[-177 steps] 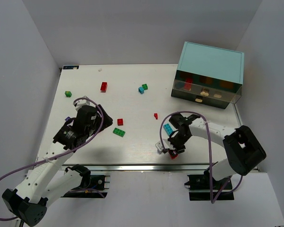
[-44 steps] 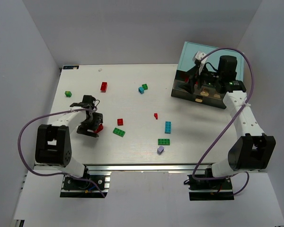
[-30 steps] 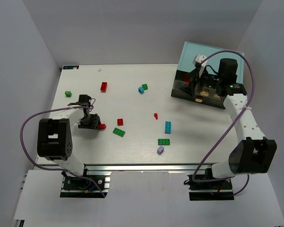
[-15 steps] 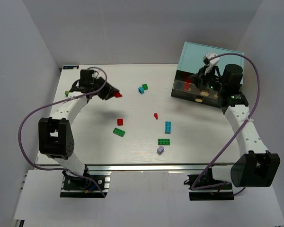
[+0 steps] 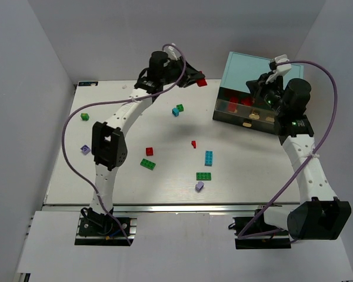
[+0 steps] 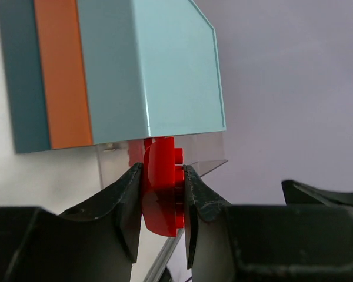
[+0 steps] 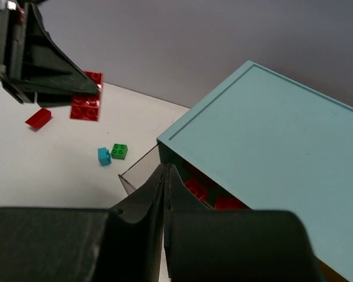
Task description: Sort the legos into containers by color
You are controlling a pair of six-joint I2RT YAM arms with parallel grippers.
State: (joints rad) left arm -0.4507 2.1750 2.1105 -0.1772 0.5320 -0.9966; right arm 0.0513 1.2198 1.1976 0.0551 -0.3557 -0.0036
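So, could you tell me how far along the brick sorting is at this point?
Done: a few red bricks lie in the open drawer of the teal cabinet. In hand: the left claw carries another red brick up near the cabinet; the right claw, shut and empty, hovers over that drawer. Left: green bricks, cyan bricks, lavender bricks and loose red ones are scattered on the table.
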